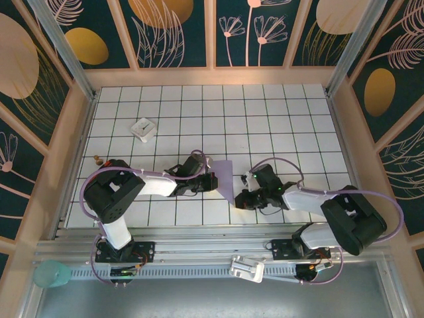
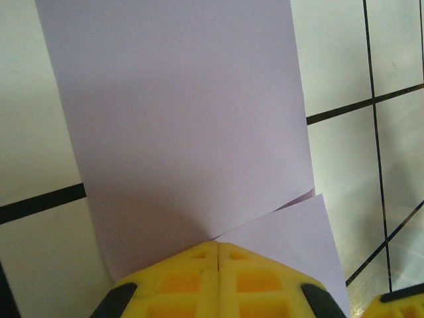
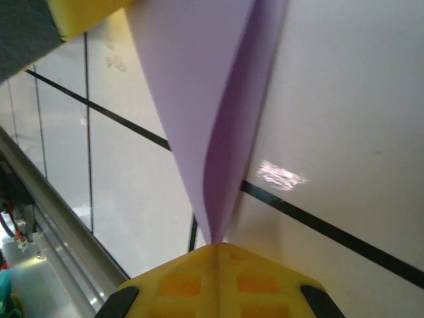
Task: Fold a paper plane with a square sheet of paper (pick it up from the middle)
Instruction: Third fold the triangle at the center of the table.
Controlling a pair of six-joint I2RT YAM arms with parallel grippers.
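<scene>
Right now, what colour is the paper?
Plain lavender-purple paper, no pattern; clearest in the left wrist view.

**SQUARE SHEET: DOUBLED OVER, PINCHED AT TWO POINTS**

The square sheet of paper (image 1: 224, 173) is thin, plain lavender-purple and unprinted. In the top view it appears as a small slanted patch on the near half of the tiled floor, about midway across. The left wrist view shows two layers (image 2: 185, 119): a large upper panel and a second layer's corner projecting at lower right. The right wrist view shows the sheet (image 3: 199, 99) curled into a narrow open fold, tapering down to a pinched point.
</scene>
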